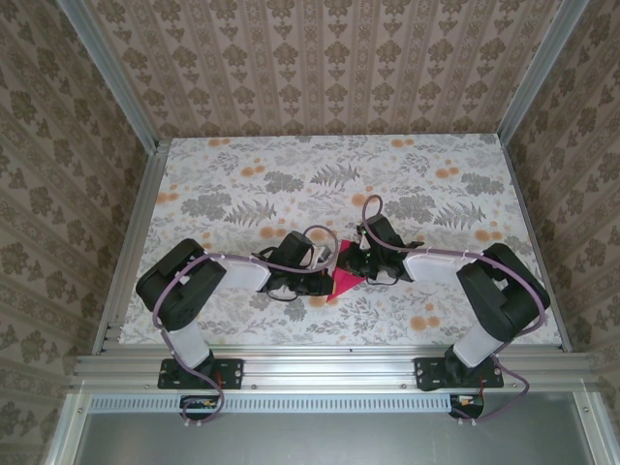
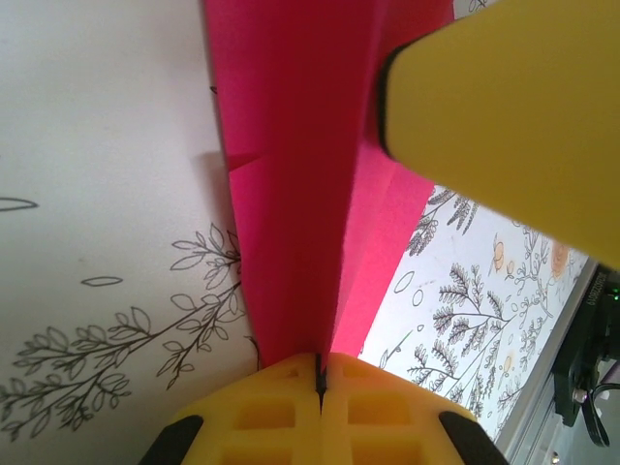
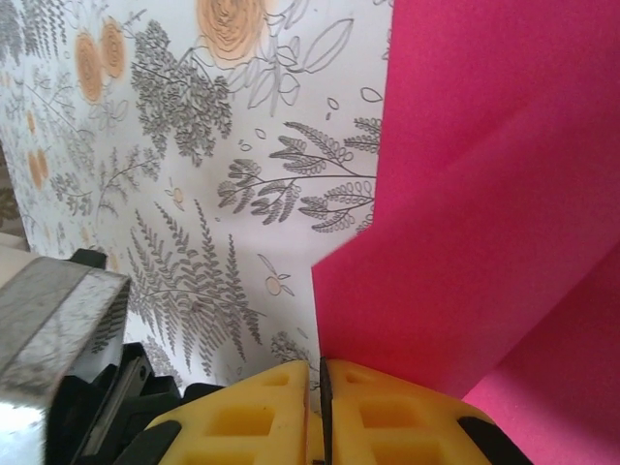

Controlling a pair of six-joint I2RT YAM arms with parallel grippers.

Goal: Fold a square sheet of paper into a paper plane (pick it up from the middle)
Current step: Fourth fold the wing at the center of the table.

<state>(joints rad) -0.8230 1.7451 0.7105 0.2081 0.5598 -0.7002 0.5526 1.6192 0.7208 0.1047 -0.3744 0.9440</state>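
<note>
Magenta sheet of paper [image 1: 341, 284] lies partly folded around mid-bench [image 1: 242, 184], toward the near edge, on the floral tablecloth [image 1: 426, 174]. From the top we see the left gripper [image 1: 315, 281] coming in from the left and the right gripper [image 1: 349, 271] from the right, tips close together over the sheet.

Left wrist view: the sheet [image 2: 291, 194] stands up in a ridge and its crease runs straight into the left gripper [image 2: 318, 378], whose jaws are clenched on that crease. A yellow finger [image 2: 513, 116] of the right gripper lies across the sheet's far right part.

Right wrist view: the right gripper [image 3: 321, 383] has its jaws pressed together. The sheet [image 3: 484, 194] takes the right side, in overlapping layers with a stepped left edge, and that edge drops to the seam of the jaws. We cannot tell if any paper is nipped there.
</note>
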